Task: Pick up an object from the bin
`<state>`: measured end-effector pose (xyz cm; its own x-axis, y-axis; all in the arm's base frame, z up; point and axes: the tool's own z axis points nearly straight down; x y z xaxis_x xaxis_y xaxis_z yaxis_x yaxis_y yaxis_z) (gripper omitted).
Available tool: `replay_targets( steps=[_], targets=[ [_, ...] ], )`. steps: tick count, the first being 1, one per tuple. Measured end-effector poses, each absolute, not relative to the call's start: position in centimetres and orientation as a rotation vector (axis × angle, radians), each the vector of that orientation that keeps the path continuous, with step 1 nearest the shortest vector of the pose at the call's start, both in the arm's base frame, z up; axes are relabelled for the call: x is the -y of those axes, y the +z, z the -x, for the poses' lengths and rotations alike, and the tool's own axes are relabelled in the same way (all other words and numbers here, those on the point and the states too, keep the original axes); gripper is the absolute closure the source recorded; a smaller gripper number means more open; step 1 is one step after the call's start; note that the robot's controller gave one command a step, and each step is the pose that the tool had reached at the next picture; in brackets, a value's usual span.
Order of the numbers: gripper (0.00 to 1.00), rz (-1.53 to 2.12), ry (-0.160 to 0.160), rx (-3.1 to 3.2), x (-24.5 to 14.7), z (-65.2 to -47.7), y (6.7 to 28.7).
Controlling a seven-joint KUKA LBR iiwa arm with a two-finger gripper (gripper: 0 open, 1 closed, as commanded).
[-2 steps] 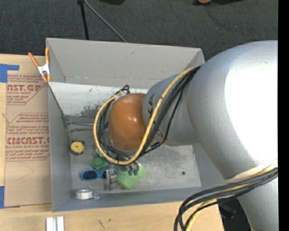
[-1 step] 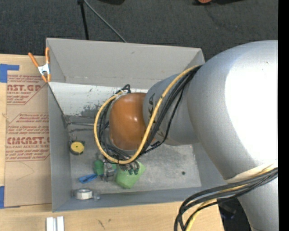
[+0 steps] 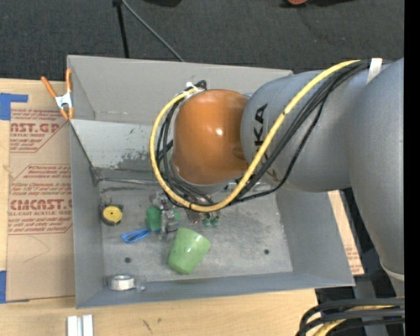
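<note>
LAB FLOOR AND BENCH, SEEN FROM ABOVE: A dark grey, matte floor (image 3: 262, 33) runs across the top of the view, dim against the brighter surfaces below it. Two thin black cables (image 3: 122, 26) cross it at upper left, one dropping almost straight down, the other slanting down toward the right. At the very top edge, right of centre, the frame cuts off a sliver of a red-orange object (image 3: 298, 2); what it is cannot be told. Along the bottom lies a pale, light-brown wooden tabletop (image 3: 223, 315), evenly lit. A small pale bracket-like piece (image 3: 79, 323) rests on it near the lower left corner. Light falls softly from above, leaving only weak shadows.
</note>
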<state>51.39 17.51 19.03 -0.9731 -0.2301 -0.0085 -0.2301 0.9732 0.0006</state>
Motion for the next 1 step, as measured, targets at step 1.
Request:
replay_targets(
  steps=[1],
  targets=[
    [1.0,0.386,0.003,-3.107,-17.78,-52.17,30.19]
  ],
)
